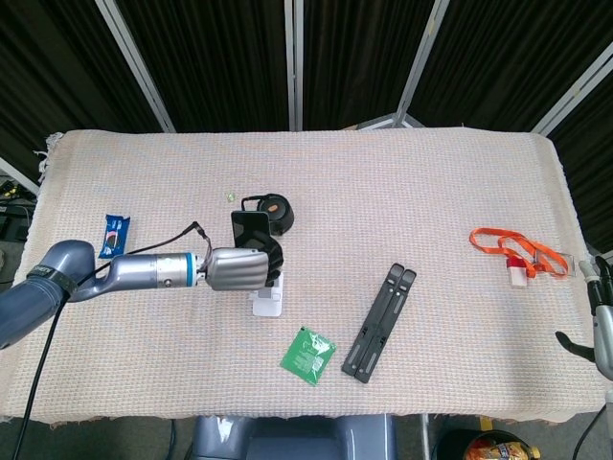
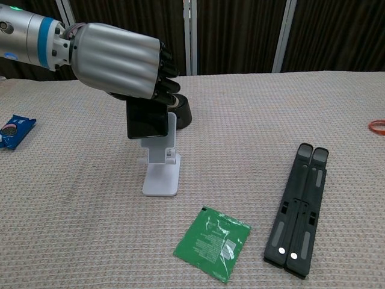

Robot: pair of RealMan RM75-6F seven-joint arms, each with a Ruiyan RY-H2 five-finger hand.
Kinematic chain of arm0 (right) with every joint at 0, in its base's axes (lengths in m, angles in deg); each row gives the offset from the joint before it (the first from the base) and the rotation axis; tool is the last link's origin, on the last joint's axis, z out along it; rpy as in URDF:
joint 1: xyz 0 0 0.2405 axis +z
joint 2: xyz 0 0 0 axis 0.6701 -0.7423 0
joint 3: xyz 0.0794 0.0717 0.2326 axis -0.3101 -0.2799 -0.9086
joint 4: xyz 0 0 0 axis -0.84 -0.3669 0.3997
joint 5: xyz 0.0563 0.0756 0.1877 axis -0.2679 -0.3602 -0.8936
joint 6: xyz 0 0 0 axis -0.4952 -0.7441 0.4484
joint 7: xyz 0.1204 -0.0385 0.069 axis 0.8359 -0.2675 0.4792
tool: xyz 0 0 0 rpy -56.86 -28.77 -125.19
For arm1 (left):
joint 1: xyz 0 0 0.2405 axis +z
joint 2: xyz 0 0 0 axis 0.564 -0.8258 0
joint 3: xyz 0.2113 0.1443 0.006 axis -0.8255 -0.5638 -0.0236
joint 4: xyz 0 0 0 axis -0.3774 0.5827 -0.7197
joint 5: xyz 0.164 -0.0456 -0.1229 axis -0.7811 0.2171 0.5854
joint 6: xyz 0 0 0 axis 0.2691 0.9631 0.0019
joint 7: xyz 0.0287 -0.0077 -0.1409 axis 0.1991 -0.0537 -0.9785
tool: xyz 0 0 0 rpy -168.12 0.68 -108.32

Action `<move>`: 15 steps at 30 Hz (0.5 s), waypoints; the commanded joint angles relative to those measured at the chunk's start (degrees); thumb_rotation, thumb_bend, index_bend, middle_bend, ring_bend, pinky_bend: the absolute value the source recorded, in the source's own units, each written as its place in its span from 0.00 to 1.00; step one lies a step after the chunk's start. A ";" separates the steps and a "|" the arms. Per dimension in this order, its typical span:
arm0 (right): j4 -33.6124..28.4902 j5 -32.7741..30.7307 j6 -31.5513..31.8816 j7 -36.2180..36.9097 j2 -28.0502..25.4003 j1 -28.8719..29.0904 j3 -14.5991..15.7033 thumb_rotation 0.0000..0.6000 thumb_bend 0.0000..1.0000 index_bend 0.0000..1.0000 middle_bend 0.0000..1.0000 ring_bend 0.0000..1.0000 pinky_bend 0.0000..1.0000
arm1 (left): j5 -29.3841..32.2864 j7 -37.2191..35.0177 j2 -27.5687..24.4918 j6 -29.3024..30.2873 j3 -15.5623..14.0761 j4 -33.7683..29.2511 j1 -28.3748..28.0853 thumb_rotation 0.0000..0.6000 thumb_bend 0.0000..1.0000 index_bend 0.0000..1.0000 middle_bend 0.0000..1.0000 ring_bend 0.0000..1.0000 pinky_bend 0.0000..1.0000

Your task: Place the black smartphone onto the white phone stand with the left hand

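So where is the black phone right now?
The black smartphone is in the left hand, in the air by the top of the white phone stand's backplate, left of centre in the chest view, just in front of the small black pot.

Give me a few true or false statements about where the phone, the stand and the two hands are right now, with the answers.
1. The left hand holds the black smartphone. True.
2. The smartphone lies flat on the table. False: it is held upright near the white phone stand.
3. The green packet lies in front of the stand, nearer the robot. True.
4. The right hand holds the orange lanyard. False: it is at the table's edge, apart from the lanyard.
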 commanded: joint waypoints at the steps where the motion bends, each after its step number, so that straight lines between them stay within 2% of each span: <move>1: 0.17 -0.14 -0.16 0.30 -0.09 0.01 -0.05 1.00 0.00 0.00 0.00 0.00 0.00 | 0.39 0.24 -0.64 -0.99 -0.93 -1.52 -0.99 1.00 0.01 0.62 0.51 0.52 0.52; 15: -0.57 1.11 0.99 2.37 -1.14 -0.65 0.11 1.00 0.00 0.00 0.00 0.00 0.00 | 4.23 5.06 0.16 -4.92 -2.97 -5.90 -1.44 1.00 0.01 0.60 0.50 0.52 0.52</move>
